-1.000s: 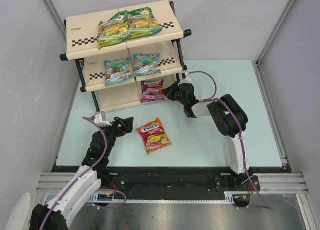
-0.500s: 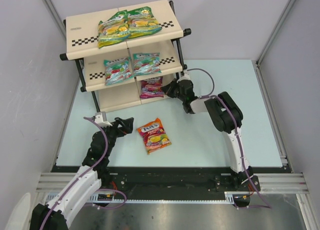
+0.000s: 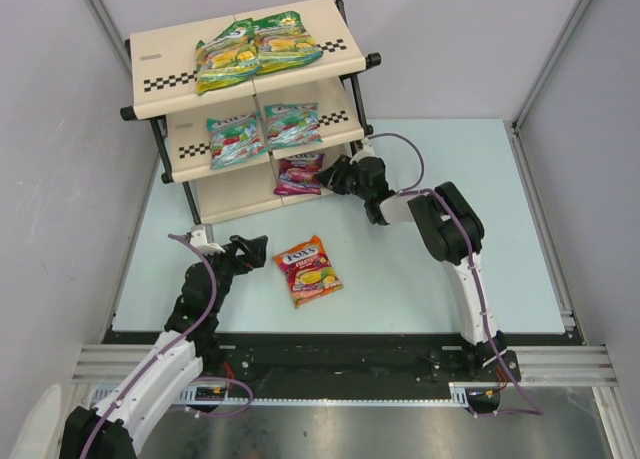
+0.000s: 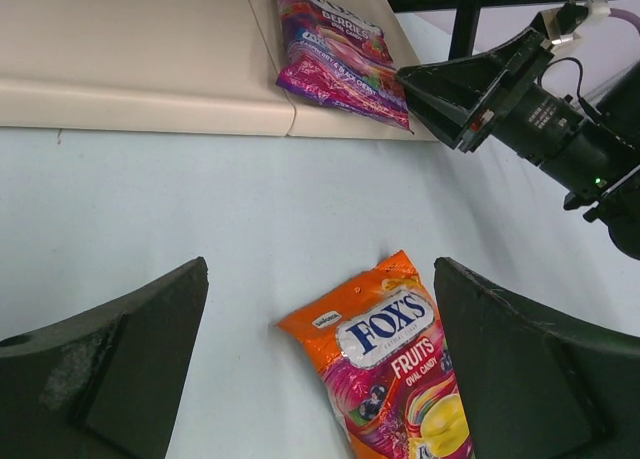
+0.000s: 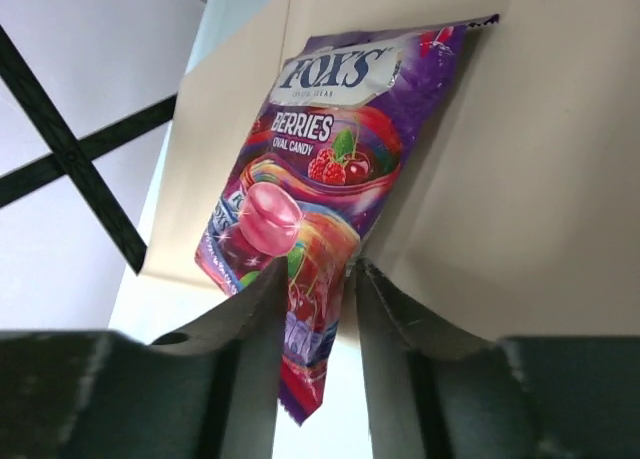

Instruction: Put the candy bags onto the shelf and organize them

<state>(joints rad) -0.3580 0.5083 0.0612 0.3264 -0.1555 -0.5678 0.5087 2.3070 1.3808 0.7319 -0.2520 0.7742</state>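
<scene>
one purple bag edge sits between right gripper jaws, narrow gap, on the shelf lowest tier, grip unclear; left gripper wide apart, just left of orange bag.

shelf: five candy bags; table: red-orange bag

Bright, even light falls from overhead, and the shelf tiers cast only soft shadows. The glossy green-yellow bags carry mild glare. In the wrist views the near fingers look dark and soft (probably too close to focus), while the printing beyond stays sharp.
</scene>
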